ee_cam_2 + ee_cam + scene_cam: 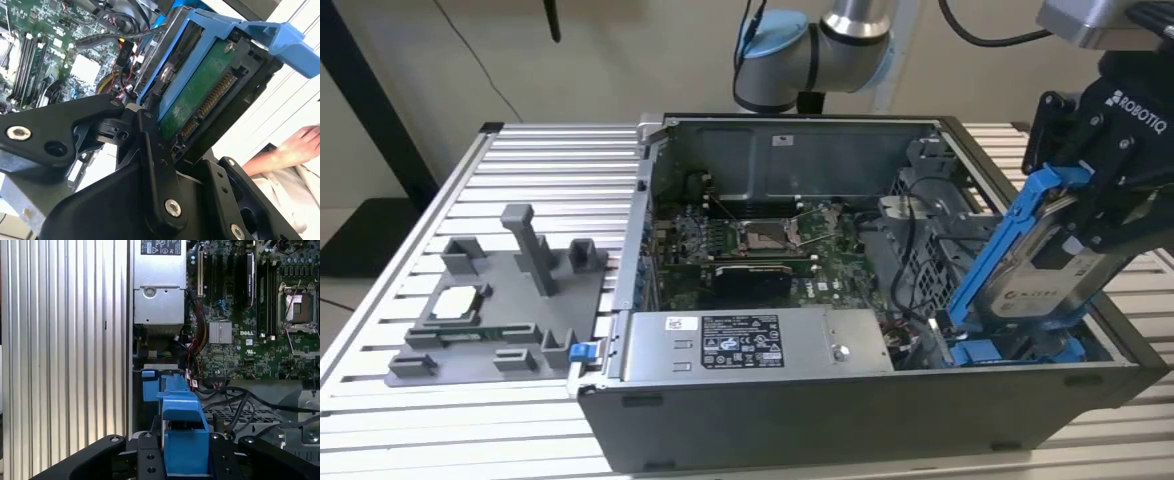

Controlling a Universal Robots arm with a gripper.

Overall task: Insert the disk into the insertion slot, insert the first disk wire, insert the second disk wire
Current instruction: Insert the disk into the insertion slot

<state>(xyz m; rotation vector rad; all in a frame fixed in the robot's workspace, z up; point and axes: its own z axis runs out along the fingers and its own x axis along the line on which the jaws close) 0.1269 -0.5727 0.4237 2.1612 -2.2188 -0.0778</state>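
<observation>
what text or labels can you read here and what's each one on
Black tool: white brand lettering on its body, left unquoted.
Grey metal power supply box: white label, print too small to read.
Flat silver-grey disk in blue plastic carrier, in the tool's grip: white label, blurred.
Green motherboard: white brand mark, left unquoted; other print too small.

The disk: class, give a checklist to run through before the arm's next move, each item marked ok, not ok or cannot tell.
1. The gripper shut on the disk: ok.
2. The disk seated in the insertion slot: not ok; it stands tilted, lower end by the slot.
3. The black wires clear of the slot: cannot tell.
4. A hand clear of the gripper: cannot tell; it shows beyond the disk.
5. The connector wired: not ok; it is bare.
</observation>
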